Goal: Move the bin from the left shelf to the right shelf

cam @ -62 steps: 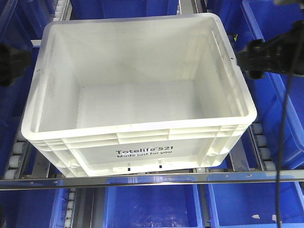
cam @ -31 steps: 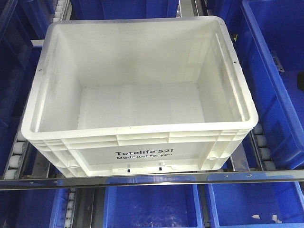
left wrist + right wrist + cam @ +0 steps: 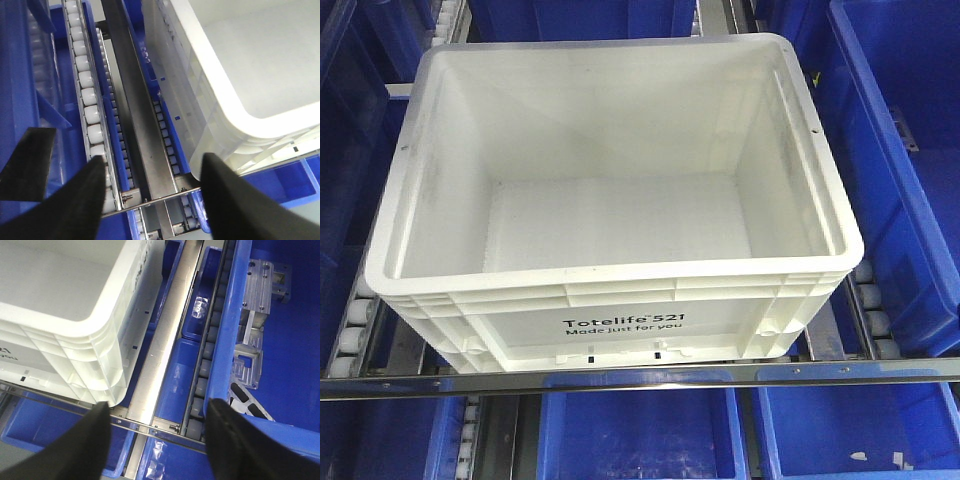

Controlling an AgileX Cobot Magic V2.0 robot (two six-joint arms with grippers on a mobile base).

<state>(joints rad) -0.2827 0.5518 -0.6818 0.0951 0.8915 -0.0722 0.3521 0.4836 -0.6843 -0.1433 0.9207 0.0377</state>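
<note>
Totelife bin [image 3: 610,200] sits on the shelf's roller lanes [image 3: 87,90], its printed side against the front rail [image 3: 640,377], blue bins [image 3: 905,170] flanking it. We judge it parked there so the rail stops it rolling forward. Its long axis runs side to side along that rail, mouth facing up, empty. Our left gripper [image 3: 152,172] hangs past its left corner, our right gripper [image 3: 157,412] past its right corner; both have jaws spread wide, holding nothing.

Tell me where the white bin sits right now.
In the front view the white bin fills the centre, resting on the roller tracks behind the metal front rail, with blue bins on both sides and below.
</note>
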